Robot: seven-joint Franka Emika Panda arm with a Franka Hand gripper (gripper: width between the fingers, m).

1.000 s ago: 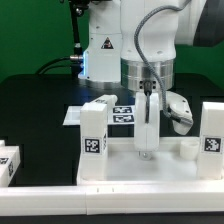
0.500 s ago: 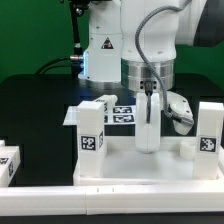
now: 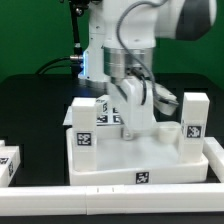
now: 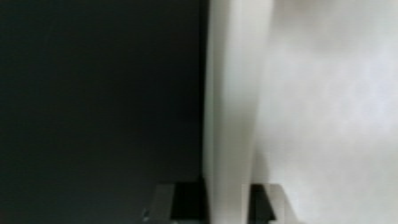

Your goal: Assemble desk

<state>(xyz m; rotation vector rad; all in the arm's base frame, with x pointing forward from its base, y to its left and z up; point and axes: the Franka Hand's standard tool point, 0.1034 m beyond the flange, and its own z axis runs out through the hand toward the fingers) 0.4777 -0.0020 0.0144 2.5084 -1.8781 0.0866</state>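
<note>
The desk's white tabletop (image 3: pixel 150 160) lies on the black table with its rim up, and a tag shows on its front face. Two white tagged legs stand in its corner sockets, one at the exterior view's left (image 3: pixel 85 127) and one at the right (image 3: pixel 192 122). My gripper (image 3: pixel 133 128) reaches down at the panel's back edge and is shut on the raised rim. In the wrist view that rim is a thin white wall (image 4: pixel 228 110) pinched between my gripper's (image 4: pixel 226 203) two dark fingers (image 4: pixel 183 203).
A loose tagged leg (image 3: pixel 8 162) lies at the exterior view's far left. A long white border rail (image 3: pixel 110 202) runs along the front. The marker board (image 3: pixel 108 119) lies behind the tabletop, partly hidden by the arm. The robot base stands behind it.
The jaws have closed on the tabletop's rim. The tabletop, with both standing legs, has slid toward the exterior view's left and turned a little, so its tagged front face now shows.
</note>
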